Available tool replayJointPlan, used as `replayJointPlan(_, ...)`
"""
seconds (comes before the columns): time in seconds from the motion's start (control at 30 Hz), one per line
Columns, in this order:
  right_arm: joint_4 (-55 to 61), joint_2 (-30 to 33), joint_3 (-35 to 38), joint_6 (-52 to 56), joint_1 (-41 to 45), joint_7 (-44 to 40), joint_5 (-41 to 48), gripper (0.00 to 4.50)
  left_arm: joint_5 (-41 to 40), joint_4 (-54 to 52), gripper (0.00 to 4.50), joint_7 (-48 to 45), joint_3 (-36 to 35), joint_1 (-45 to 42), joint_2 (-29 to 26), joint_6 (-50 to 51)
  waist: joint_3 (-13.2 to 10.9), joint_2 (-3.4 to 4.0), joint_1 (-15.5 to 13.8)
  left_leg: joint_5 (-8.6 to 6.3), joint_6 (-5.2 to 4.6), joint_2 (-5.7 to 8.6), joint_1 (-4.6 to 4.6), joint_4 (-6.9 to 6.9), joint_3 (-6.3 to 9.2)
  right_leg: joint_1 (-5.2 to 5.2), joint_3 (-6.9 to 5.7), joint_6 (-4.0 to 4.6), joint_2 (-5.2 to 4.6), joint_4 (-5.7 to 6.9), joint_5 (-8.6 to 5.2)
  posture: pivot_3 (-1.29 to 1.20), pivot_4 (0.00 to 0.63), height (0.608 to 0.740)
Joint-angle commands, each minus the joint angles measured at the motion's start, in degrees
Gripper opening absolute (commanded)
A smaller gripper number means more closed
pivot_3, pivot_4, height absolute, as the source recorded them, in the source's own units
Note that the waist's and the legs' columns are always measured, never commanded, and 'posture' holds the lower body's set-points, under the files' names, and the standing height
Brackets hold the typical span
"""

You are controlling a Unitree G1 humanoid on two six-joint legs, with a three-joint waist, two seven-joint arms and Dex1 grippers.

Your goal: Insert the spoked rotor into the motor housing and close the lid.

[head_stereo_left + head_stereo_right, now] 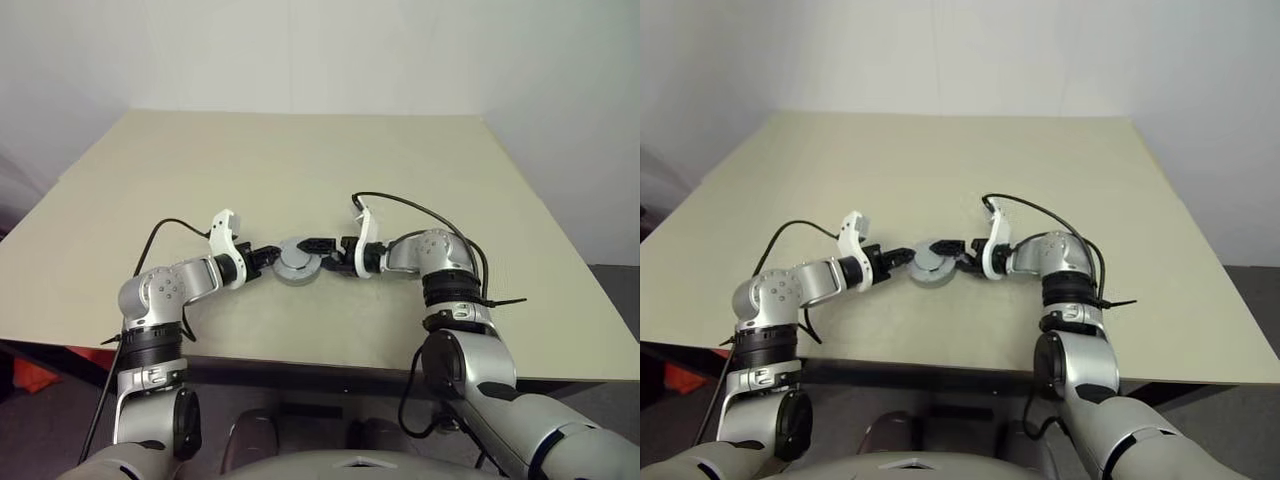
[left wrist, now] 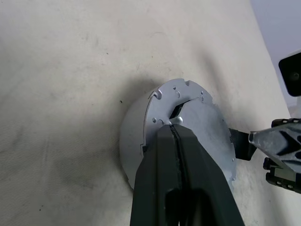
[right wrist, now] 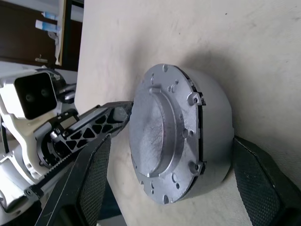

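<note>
Item: motor housing, a silvery round drum, low centre of the left eye frame, resting on the pale surface between the two arms.
Lid: a flat silvery plate with a raised round boss and small screw holes lies on the drum's face; in the right wrist frame a thin dark seam runs round its edge, so it looks seated or nearly so.
Rotor: no spokes and no windings on show; judged to be inside already, under the plate.
Left tool: fingers pressed together, tips touching the plate's face at its left edge; nothing held between them.
Right tool: jaws wide, one finger on either side of the drum, close to its wall; contact unclear.
Done, by judgement: insertion, lid placed.
Left, by judgement: pressing the lid fully home, if the seam marks a gap; then both tools off.
</note>
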State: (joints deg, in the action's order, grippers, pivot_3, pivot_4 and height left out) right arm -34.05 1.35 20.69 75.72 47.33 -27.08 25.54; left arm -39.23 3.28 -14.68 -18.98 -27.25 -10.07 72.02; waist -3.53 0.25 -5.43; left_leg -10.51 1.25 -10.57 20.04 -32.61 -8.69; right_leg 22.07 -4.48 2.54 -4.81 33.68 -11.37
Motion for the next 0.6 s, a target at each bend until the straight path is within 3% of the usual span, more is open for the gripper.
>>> replayJointPlan(0.03,-0.7,-2.9,0.9,-0.4,1.7,0.6,3.2,4.48,-0.4,-0.9,0.0,0.0,1.1,0.0,0.1,0.9,0.0,0.0,0.0,0.01,0.02,-0.02,0.0,0.0,0.0,0.01,0.0,0.0,0.02,0.0,0.0,0.0,0.0,0.74)
replayJointPlan(0.6,1.7,-7.0,4.0,2.5,4.1,2.0,7.9,4.48,-0.2,-1.0,0.0,0.3,1.0,0.0,-0.6,0.6,0.0,0.02,-0.1,0.16,0.28,-0.23,0.31,0.33,0.02,0.39,0.01,0.56,0.3,-0.01,0.12,0.0,0.0,0.74)
